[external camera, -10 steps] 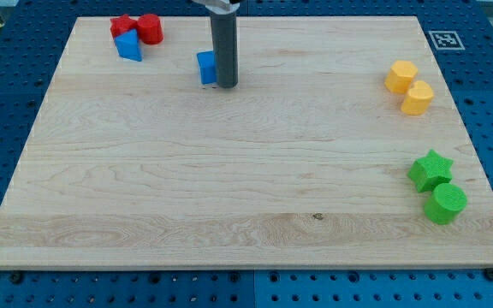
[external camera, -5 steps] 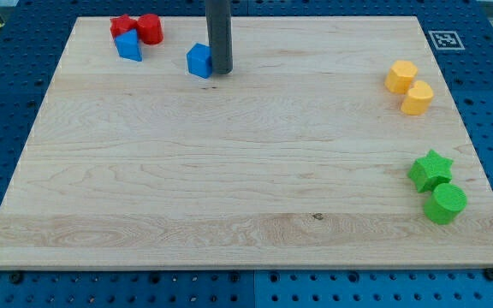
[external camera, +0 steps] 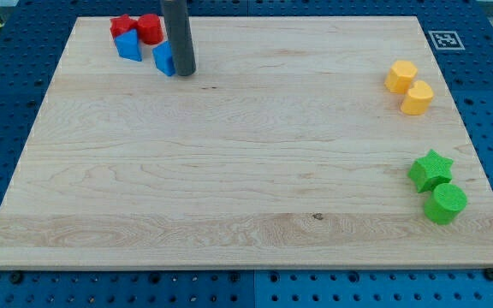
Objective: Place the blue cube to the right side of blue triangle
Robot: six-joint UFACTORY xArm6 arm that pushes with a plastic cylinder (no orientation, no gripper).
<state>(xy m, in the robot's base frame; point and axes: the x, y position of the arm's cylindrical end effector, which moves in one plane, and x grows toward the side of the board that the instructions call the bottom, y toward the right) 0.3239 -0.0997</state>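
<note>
The blue cube (external camera: 163,57) sits near the view's top left, partly hidden behind my rod. My tip (external camera: 184,72) touches the cube's right side. The blue triangle (external camera: 129,44) lies just to the cube's left, a small gap apart, in front of two red blocks. The cube sits slightly lower in the view than the triangle.
A red star-like block (external camera: 123,25) and a red cylinder (external camera: 150,28) stand behind the blue triangle at the board's top edge. Two yellow blocks (external camera: 409,87) lie at the view's right. A green star (external camera: 430,169) and a green cylinder (external camera: 444,204) lie at the lower right.
My tip has moved left and slightly up, pushing the blue cube from the upper middle toward the blue triangle. The other blocks have not moved.
</note>
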